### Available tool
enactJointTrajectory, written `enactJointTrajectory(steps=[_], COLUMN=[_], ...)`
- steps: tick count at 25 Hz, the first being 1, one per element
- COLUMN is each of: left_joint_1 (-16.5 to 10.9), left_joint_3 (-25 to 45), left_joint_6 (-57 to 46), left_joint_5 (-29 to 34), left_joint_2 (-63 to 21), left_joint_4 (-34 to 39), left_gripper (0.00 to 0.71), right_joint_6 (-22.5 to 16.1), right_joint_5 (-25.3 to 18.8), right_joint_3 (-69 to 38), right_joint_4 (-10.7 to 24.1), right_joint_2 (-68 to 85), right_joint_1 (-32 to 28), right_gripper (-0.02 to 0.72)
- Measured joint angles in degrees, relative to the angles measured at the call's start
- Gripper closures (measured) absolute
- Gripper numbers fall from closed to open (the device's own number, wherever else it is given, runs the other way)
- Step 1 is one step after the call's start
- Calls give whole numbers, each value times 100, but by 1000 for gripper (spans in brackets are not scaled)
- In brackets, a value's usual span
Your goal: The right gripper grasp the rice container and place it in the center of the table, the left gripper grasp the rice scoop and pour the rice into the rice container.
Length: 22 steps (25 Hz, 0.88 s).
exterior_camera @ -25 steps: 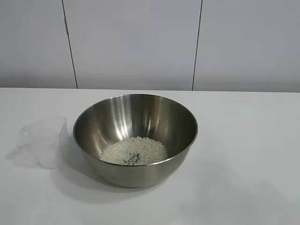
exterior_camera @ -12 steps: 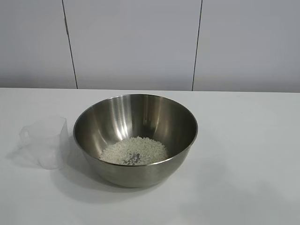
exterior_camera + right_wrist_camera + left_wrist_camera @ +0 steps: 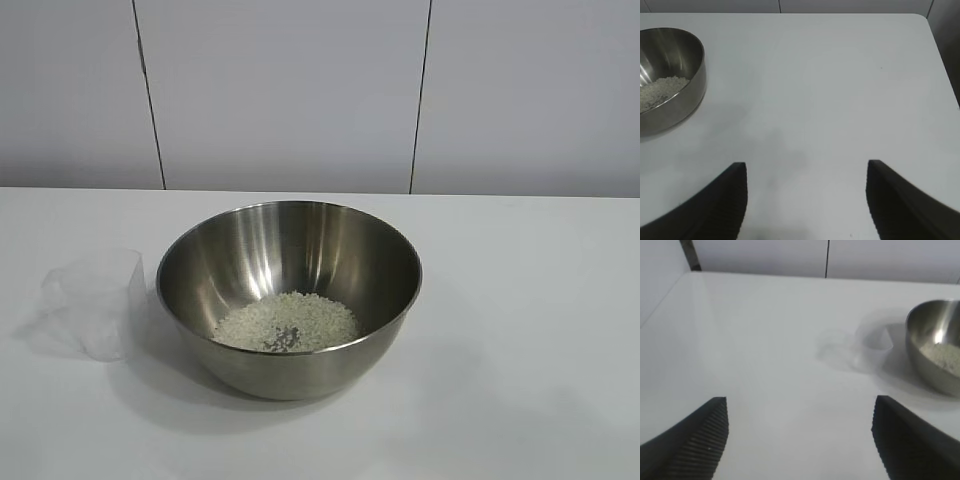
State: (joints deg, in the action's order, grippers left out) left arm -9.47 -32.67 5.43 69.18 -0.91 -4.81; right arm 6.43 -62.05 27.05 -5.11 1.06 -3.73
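Note:
The rice container (image 3: 288, 296), a wide shiny steel bowl, stands in the middle of the white table (image 3: 520, 330) with a pale heap of rice (image 3: 287, 322) in its bottom. The rice scoop (image 3: 98, 302), a clear plastic cup, stands upright and empty just left of the bowl. Neither arm shows in the exterior view. My left gripper (image 3: 800, 412) is open and empty above bare table, well back from the scoop (image 3: 875, 347) and bowl (image 3: 936, 342). My right gripper (image 3: 806, 175) is open and empty above bare table, apart from the bowl (image 3: 670, 75).
A white panelled wall (image 3: 300, 90) runs behind the table. The table's far right corner (image 3: 922, 20) shows in the right wrist view, and its left edge (image 3: 670, 295) shows in the left wrist view.

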Motion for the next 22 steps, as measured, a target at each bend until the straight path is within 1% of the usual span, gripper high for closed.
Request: enactJointTrajectory(steps=[3,8,13,17,22], left_joint_1=[38,412,471,577,582], left_joint_3=[229,460,488,487,487], left_joint_6=[-328,-473,-491,-491,-491], left_joint_5=[-123,-371,-453,-453,-453], left_joint_2=[0,0,0,0,0], left_joint_4=[97,103,98,98,98], left_gripper=[140,140,140,140,140], right_joint_6=[-5,-21,-21,-21,-21], right_joint_5=[-6,-6,-6,-6,-6], right_joint_3=[0,0,0,0,0], right_joint_4=[-94,-111,-111,-117,-117], right_joint_2=[0,0,0,0,0], right_joint_1=[0,0,0,0,0], right_gripper=[240,240,240,240,240])
